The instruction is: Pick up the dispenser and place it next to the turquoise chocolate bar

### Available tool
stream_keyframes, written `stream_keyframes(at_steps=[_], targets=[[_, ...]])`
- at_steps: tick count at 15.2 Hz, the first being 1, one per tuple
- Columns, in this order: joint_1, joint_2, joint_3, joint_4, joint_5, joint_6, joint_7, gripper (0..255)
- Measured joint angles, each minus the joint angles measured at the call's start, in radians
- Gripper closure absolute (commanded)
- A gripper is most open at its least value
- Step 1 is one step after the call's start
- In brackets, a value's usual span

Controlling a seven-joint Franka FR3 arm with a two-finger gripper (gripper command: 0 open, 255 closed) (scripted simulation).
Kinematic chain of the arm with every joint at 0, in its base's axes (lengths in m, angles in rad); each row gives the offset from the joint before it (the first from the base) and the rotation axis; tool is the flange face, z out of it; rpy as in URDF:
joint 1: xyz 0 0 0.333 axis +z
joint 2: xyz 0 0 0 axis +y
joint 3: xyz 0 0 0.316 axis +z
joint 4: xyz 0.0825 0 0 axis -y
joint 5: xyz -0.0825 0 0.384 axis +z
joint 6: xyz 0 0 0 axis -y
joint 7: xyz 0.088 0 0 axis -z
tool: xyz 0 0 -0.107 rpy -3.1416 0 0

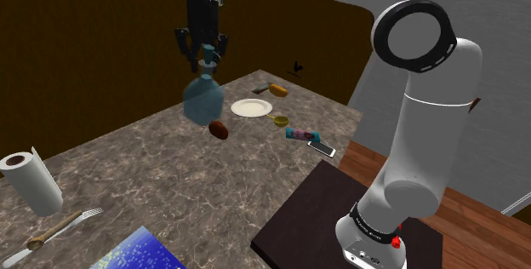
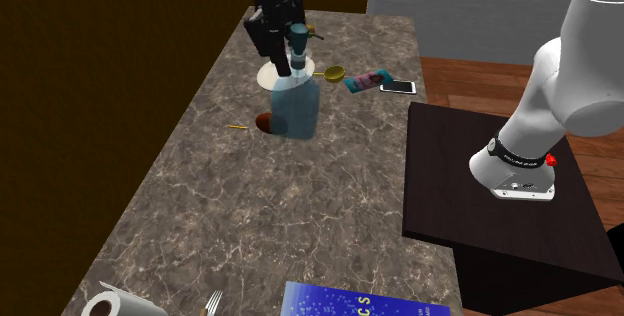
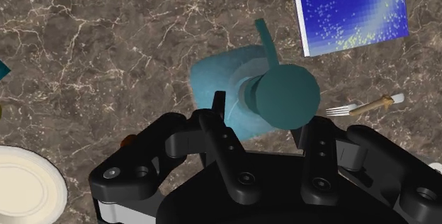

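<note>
The gripper (image 1: 203,53) is closed on the narrow pump neck of the blue-green dispenser (image 1: 203,99), which hangs upright, seemingly clear of the worktop (image 1: 170,174), beside a small brown object (image 1: 219,129). With so slim a hold, the bulky body could swing or slip during travel. The white plate (image 1: 251,107), apparently empty, and a yellow cup (image 1: 279,120) whose contents I cannot make out lie towards the turquoise chocolate bar (image 1: 301,133). A low pass could clip them, and the phone (image 1: 322,148) crowds the bar's far side.
</note>
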Motion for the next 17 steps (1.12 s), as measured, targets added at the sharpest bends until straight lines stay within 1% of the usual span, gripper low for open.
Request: stream_keyframes(at_steps=[2,3,9,14,17], targets=[[-0.032,-0.039,-0.015,-0.043,0.003,-0.005,-0.045,255],[-0.049,-0.068,-0.023,-0.09,0.006,0.009,-0.071,255],[-0.133,-0.21,-0.078,-0.269,0.009,0.02,-0.214,255],[-0.197,-0.297,-0.135,-0.373,-0.009,0.015,-0.338,255],[-0.232,-0.33,-0.17,-0.406,-0.026,0.004,-0.408,255]])
